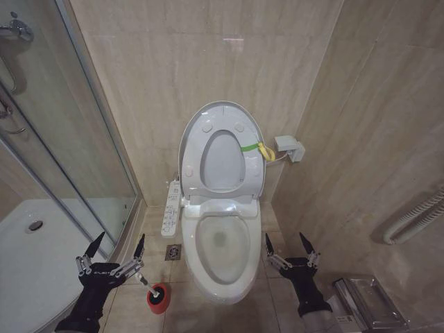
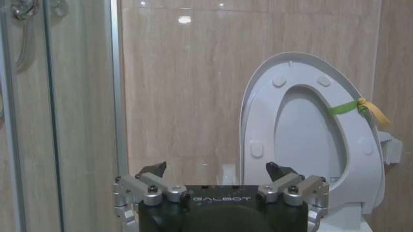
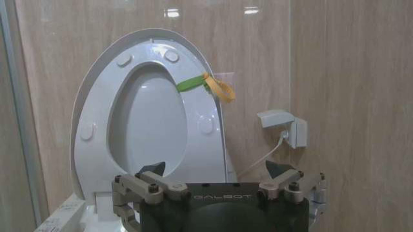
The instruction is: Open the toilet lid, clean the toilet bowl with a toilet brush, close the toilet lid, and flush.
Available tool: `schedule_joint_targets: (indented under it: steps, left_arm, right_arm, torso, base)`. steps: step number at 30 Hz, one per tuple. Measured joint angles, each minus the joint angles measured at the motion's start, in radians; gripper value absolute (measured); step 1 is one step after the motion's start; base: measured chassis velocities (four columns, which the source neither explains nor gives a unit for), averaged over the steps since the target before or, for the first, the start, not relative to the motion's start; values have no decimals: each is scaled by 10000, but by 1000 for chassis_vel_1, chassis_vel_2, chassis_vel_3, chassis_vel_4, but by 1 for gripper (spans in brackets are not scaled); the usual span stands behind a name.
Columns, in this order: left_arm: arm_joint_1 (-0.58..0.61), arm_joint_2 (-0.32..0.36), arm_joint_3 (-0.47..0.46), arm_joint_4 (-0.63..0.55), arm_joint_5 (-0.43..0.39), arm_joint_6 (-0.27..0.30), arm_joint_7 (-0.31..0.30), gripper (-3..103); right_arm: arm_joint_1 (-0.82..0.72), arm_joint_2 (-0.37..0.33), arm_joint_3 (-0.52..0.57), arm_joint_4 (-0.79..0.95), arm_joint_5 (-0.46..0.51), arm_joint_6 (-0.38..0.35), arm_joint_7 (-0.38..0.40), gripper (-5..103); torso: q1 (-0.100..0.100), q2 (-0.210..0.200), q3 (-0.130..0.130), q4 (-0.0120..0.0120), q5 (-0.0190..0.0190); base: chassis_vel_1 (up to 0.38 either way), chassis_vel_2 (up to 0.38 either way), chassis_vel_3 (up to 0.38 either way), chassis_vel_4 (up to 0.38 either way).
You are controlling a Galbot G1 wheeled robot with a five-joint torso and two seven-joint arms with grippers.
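The left gripper (image 1: 116,250) is hovering low at the left of the toilet, its fingers spread apart and holding nothing. Just beside it, on the floor tiles, the toilet brush (image 1: 143,281) is standing in its red holder (image 1: 158,298), the thin white handle leaning toward the left gripper; whether the two are touching cannot be told. The right gripper (image 1: 288,244) is hanging at the right of the toilet, its fingers likewise spread and holding nothing. Between the two grippers, the toilet bowl (image 1: 222,243) is lying uncovered, with water at its bottom. Farther back, the toilet lid (image 1: 222,149) is standing upright with the seat against the tiled wall, the yellow-green strap (image 1: 255,148) hanging at its right edge. A white control panel (image 1: 171,208) is lying along the bowl's left side.
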Motion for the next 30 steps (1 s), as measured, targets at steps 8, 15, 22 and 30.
schedule_joint_targets:
  steps: [8, 15, 22, 30]
  left_arm:
    - [0, 0, 0, 1, 0, 0, 0, 100]
    - [0, 0, 0, 1, 0, 0, 0, 100]
    - [0, 0, 0, 2, 0, 1, 0, 100]
    - [0, 0, 0, 1, 0, 0, 0, 100]
  right_arm:
    - [0, 0, 0, 0, 0, 0, 0, 100]
    - [0, 0, 0, 0, 0, 0, 0, 100]
    - [0, 0, 0, 0, 0, 0, 0, 100]
    - [0, 0, 0, 0, 0, 0, 0, 100]
  torso:
    - [0, 0, 0, 0, 0]
    - [0, 0, 0, 0, 0]
    - [0, 0, 0, 0, 0]
    - [0, 0, 0, 0, 0]
  base:
    - [0, 0, 0, 0]
    - [0, 0, 0, 0]
    - [0, 0, 0, 0]
    - [0, 0, 0, 0]
